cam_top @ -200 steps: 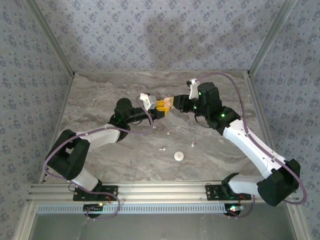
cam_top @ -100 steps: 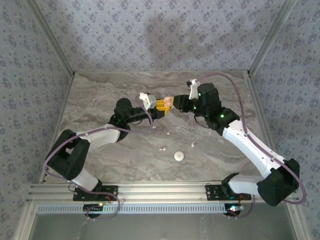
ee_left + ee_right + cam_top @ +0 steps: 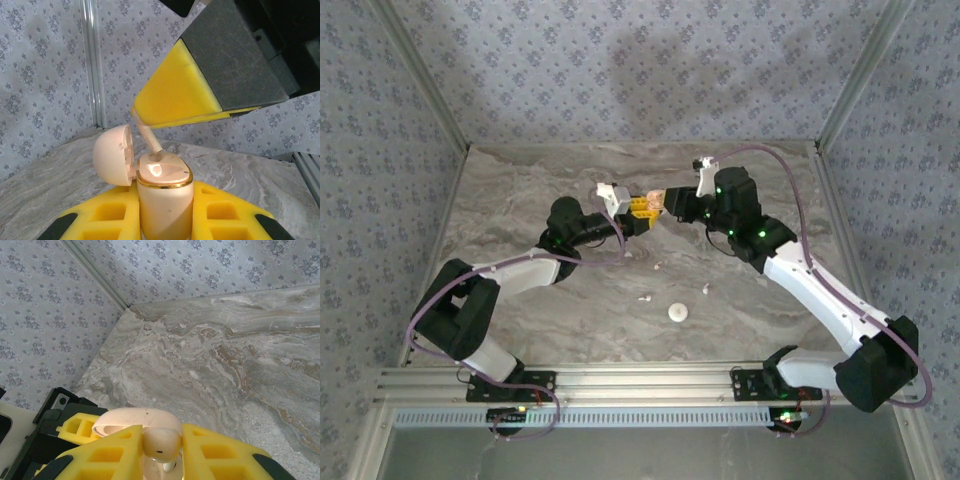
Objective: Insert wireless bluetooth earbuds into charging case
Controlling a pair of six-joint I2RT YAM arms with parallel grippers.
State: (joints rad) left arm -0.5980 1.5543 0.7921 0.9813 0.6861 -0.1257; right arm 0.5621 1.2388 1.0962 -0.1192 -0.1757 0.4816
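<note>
My left gripper (image 3: 165, 212) is shut on the cream charging case (image 3: 165, 192), which stands upright with its gold rim showing and its lid (image 3: 114, 156) swung open to the left. My right gripper (image 3: 161, 452) is shut on one earbud (image 3: 161, 442). In the left wrist view the earbud's stem (image 3: 148, 137) slants down into the case's far-left slot, under a yellow pad (image 3: 175, 92) of the right gripper. From above, both grippers meet at the case (image 3: 647, 203) over the table's far middle. Three more earbuds (image 3: 658, 266) (image 3: 645, 298) (image 3: 706, 289) lie loose on the table.
A small round white piece (image 3: 678, 313) lies on the marble table (image 3: 520, 190) near the front middle. Patterned walls and metal corner posts (image 3: 840, 100) close in the back and sides. The arms' bases sit on the rail (image 3: 640, 380) at the near edge.
Both grippers, with the case and the earbud between them, have barely moved. Neither grip has changed.
</note>
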